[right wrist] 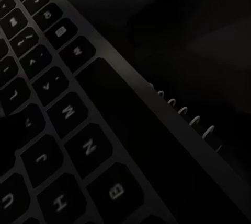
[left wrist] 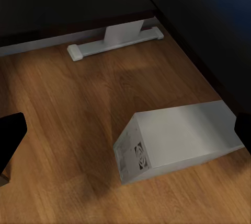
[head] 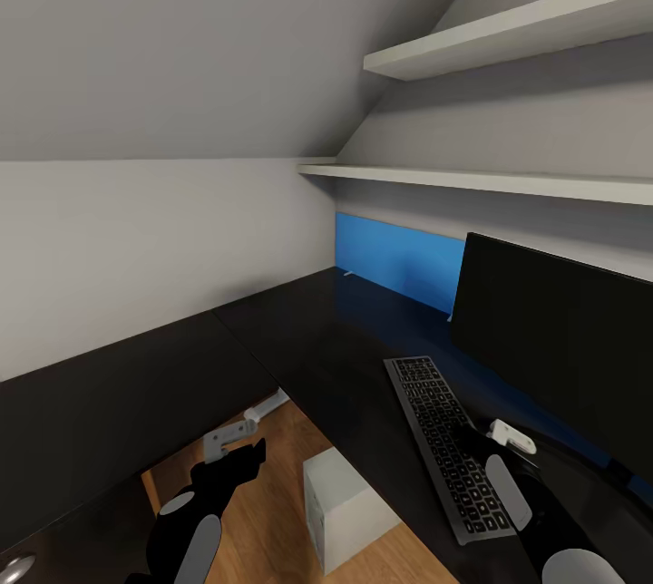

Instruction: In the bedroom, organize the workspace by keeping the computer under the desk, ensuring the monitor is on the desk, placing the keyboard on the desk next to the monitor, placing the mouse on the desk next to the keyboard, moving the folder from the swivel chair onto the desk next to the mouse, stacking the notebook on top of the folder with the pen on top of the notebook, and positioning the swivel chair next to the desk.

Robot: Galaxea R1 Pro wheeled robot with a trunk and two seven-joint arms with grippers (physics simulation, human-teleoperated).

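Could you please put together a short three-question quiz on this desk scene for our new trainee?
1. True or false: the keyboard lies on the desk in front of the monitor.
2. Where does the computer stand: A on the desk, B on the wood floor, C on a shelf?
3. Which gripper hangs over the keyboard?

Key: 1 true; 2 B; 3 the right gripper.

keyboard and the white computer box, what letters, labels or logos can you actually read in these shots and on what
keyboard, key caps, right wrist view: "M", "N", "B", "H", "J", "U" read clearly; smaller symbol keys nearby are too dim to read.
keyboard, head view: legends too small to read.
computer, end face, left wrist view: a square fan vent grille and grey smudges, no text to read.
monitor: screen dark, no text.
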